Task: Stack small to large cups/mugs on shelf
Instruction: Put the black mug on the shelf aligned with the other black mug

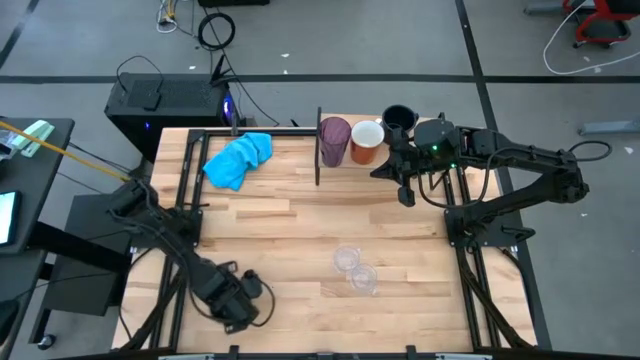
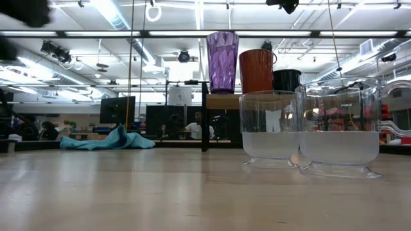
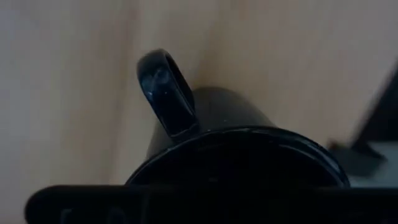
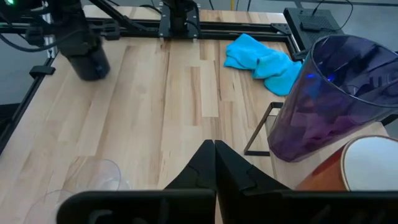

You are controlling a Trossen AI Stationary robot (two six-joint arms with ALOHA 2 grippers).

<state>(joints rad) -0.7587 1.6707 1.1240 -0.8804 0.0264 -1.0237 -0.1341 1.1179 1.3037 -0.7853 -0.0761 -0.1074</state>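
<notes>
On the shelf [image 2: 221,101] at the table's far side stand, in a row, the purple tumbler [image 1: 334,140], the orange mug [image 1: 366,140] and a black mug [image 1: 398,118]. Two clear cups [image 1: 346,260] [image 1: 363,278] stand side by side on the table's near right part. My left gripper [image 1: 236,300] is near the front left corner at the second black mug [image 3: 236,143], whose handle [image 3: 166,93] sticks up. My right gripper [image 4: 214,152] is shut and empty, just on the near side of the orange mug [image 4: 367,168]. My left gripper comes at the black mug [image 4: 92,62] from above, at its open top. Its own body hides the fingers and the place of contact, so the kind of hold does not show. The mug is upright. I cannot tell whether its base is on the table.
A bright blue cloth [image 1: 240,158] lies crumpled at the far left, beside the shelf's dark upright panel [image 1: 318,148]. Dark frame rails run along the table's left and right edges. Bare wood lies between the clear cups and the shelf.
</notes>
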